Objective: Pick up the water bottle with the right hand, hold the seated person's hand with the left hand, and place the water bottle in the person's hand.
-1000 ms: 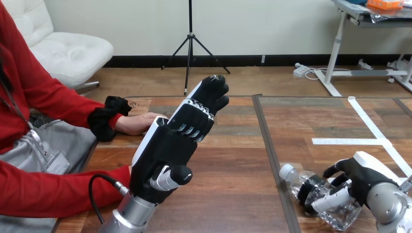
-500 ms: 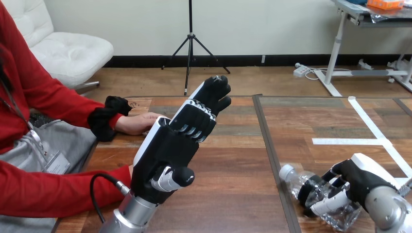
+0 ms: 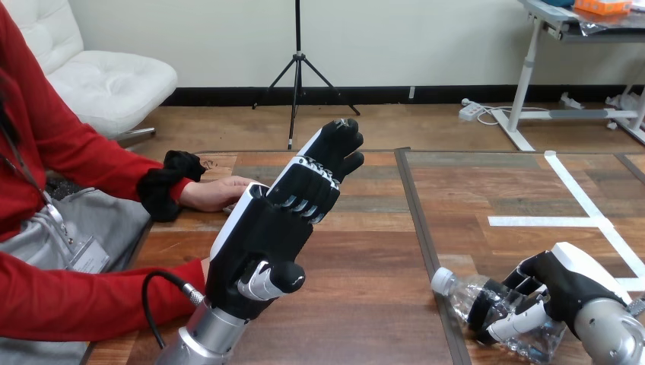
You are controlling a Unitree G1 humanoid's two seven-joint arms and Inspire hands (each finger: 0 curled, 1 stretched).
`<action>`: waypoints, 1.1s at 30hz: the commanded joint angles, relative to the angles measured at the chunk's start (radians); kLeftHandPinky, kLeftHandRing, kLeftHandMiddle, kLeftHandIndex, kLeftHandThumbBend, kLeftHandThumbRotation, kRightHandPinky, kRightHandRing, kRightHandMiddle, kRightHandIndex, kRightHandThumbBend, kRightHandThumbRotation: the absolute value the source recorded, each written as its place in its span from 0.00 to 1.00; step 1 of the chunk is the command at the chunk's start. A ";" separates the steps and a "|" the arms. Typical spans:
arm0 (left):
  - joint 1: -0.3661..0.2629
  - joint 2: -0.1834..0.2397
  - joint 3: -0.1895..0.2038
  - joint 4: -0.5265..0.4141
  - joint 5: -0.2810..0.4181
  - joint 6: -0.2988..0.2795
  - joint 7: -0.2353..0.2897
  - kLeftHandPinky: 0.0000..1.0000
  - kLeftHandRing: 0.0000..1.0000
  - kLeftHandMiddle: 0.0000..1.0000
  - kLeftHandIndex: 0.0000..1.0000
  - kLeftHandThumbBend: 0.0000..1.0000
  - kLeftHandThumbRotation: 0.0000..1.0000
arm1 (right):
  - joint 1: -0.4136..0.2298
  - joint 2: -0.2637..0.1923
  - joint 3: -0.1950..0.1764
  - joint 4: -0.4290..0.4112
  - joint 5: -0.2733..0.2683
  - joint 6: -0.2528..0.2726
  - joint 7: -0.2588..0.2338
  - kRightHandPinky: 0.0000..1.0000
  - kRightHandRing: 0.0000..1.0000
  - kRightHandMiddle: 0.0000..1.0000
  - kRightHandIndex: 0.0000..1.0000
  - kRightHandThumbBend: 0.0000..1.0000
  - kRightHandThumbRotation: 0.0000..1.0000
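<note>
Right robot hand [image 3: 559, 285] curls round the clear crinkly plastic water bottle [image 3: 464, 296], which lies sideways on the wooden surface [image 3: 365, 251], near right. Left robot hand [image 3: 266, 236] is raised w/ fingers straight, apart from person's hand [image 3: 217, 192] far left — thin bottle could buckle & slip on lifting.

The right hand [image 3: 559, 285] has closed further round the water bottle [image 3: 456, 295], its fingers now curled over the clear body; bottle and hand have shifted together toward the view's bottom edge, the white cap [image 3: 440, 280] lower and a little further left; the raised left hand [image 3: 262, 236] has drifted slightly rightward.
</note>
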 commanded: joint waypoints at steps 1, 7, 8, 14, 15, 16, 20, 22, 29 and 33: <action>0.002 -0.166 -0.023 -0.030 -0.026 0.003 0.002 0.97 0.99 0.98 0.95 0.96 0.65 | -0.007 0.034 -0.052 0.033 0.033 -0.039 -0.042 0.53 0.61 0.61 0.50 0.87 0.00; 0.000 -0.164 -0.021 -0.027 -0.027 0.001 0.001 0.97 0.99 0.99 0.95 0.97 0.66 | 0.000 0.049 -0.076 0.039 0.059 -0.069 -0.080 0.48 0.54 0.57 0.49 0.85 0.00; 0.001 -0.163 -0.022 -0.027 -0.023 -0.001 0.004 0.97 0.99 0.99 0.95 0.97 0.66 | 0.002 0.053 -0.082 0.041 0.063 -0.077 -0.091 0.48 0.54 0.56 0.49 0.85 0.00; -0.001 -0.158 -0.019 -0.024 -0.025 -0.004 -0.001 0.97 0.98 0.99 0.95 0.97 0.66 | 0.007 0.073 -0.104 0.045 0.082 -0.106 -0.132 0.47 0.51 0.53 0.49 0.84 0.00; -0.002 -0.158 -0.018 -0.024 -0.026 -0.004 -0.002 0.97 0.98 0.99 0.95 0.97 0.67 | 0.009 0.076 -0.109 0.047 0.086 -0.117 -0.141 0.47 0.51 0.53 0.49 0.84 0.00; -0.002 -0.157 -0.018 -0.023 -0.027 -0.003 -0.002 0.97 0.98 0.99 0.95 0.97 0.67 | 0.011 0.078 -0.112 0.048 0.089 -0.125 -0.147 0.46 0.51 0.53 0.49 0.84 0.00; -0.005 -0.152 -0.014 -0.020 -0.029 -0.005 -0.007 0.97 0.98 0.99 0.96 0.96 0.67 | 0.016 0.094 -0.127 0.042 0.103 -0.140 -0.177 0.47 0.51 0.53 0.49 0.82 0.00; -0.007 -0.150 -0.011 -0.017 -0.032 -0.007 -0.010 0.97 0.98 0.99 0.96 0.96 0.67 | 0.019 0.101 -0.132 0.038 0.108 -0.151 -0.191 0.47 0.51 0.53 0.50 0.81 0.00; -0.014 -0.138 -0.001 -0.006 -0.042 -0.004 -0.024 0.96 0.98 0.98 0.95 0.96 0.67 | 0.034 0.150 -0.178 0.013 0.150 -0.196 -0.254 0.46 0.51 0.53 0.50 0.79 0.00; -0.018 -0.127 0.004 -0.001 -0.048 0.006 -0.029 0.96 0.98 0.98 0.95 0.97 0.67 | 0.038 0.178 -0.199 0.011 0.173 -0.234 -0.290 0.47 0.51 0.53 0.51 0.79 0.00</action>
